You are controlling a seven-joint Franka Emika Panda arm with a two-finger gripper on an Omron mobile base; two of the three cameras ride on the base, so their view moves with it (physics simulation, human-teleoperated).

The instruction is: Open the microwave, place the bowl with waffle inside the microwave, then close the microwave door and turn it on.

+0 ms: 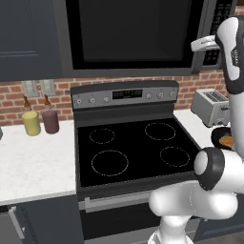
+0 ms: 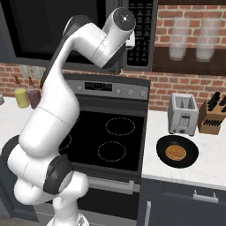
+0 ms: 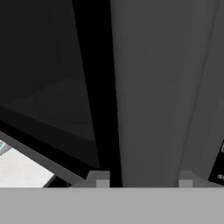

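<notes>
Arm reaching up to the microwave (image 2: 66, 31), wrist right at the keypad strip (image 2: 142, 26). Black bowl with waffle (image 2: 177, 152) sitting on the right counter (image 2: 212, 170), near the silver toaster (image 2: 182, 114). Knife block (image 2: 213, 115) just right of that. Stove (image 2: 108, 137) below.

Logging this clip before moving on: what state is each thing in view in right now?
microwave door: slightly ajar, right edge out from the front
gripper: fingers apart, close up against the door's grey right-hand strip, holding nothing
bowl with waffle: on the counter right of the stove, waffle inside
stove: nothing on its burners
toaster: upright behind the bowl, slots empty
</notes>
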